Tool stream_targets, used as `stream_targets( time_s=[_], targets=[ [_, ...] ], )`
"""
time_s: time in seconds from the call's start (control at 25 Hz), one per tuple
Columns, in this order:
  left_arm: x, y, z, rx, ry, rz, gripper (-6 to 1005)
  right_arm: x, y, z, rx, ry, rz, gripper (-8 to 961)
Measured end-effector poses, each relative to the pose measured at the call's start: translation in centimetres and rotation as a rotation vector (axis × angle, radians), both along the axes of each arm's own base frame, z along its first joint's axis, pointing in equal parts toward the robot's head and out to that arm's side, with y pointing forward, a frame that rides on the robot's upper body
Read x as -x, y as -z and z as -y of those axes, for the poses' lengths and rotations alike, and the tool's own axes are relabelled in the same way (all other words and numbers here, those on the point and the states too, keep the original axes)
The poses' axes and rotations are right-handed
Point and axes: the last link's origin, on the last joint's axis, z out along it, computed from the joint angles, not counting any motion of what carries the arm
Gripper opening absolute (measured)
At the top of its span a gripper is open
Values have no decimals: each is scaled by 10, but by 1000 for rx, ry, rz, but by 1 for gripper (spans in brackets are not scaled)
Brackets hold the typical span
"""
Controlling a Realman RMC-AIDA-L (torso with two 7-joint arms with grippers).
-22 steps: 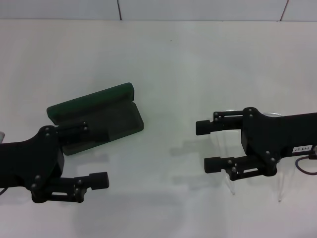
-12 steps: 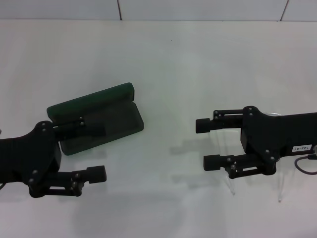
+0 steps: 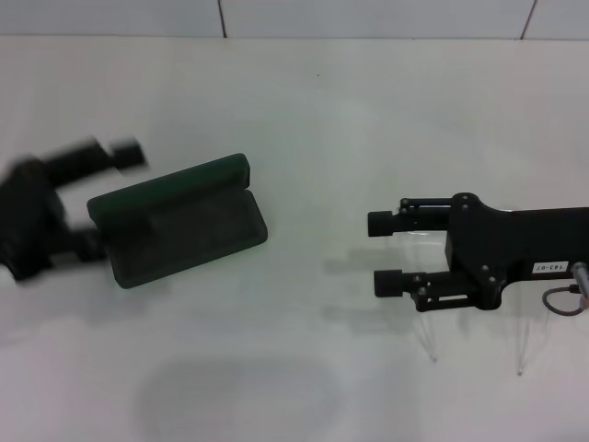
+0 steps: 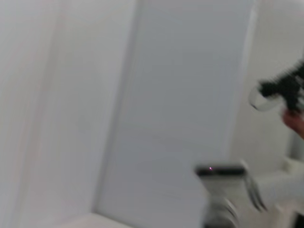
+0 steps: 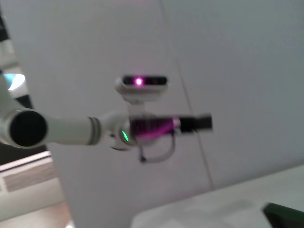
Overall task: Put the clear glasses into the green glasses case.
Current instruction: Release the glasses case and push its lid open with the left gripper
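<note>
The green glasses case (image 3: 179, 226) lies open on the white table at the left, lid tilted up on its far side, nothing inside. A dark green corner of the case (image 5: 285, 216) shows in the right wrist view. My left gripper (image 3: 109, 198) is blurred with motion at the case's left end, fingers spread open and empty. The clear glasses (image 3: 430, 339) lie on the table at the right, mostly hidden under my right arm, with two thin arms pointing toward the front edge. My right gripper (image 3: 382, 251) hovers open over them, fingers pointing left.
A tiled wall (image 3: 368, 17) bounds the table's far side. The left wrist view shows blurred wall, distant equipment (image 4: 223, 175) and part of my right arm. In the right wrist view the left arm (image 5: 142, 126) appears far off against the wall.
My left arm has swung quickly from the front of the case up and back to its left end. The right gripper's fingers have stayed open and shifted a little away.
</note>
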Motion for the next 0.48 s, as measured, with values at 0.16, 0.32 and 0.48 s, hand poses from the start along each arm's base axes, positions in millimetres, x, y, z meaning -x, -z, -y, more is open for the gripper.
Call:
stream_targets(
  time_s=[0.16,0.32,0.48],
  targets=[
    [-7,-35,-11,-39,-89,22,857,-12,-5,-5,-41,54,28,701],
    [-35,-50,-20,-78,-64,-121,856,-28,-22,-11,-138,160,-5,699],
    [-54,-49,-30,-129,-51,-361,855,-48,-45,-10,-269,280,-86,693]
  ],
)
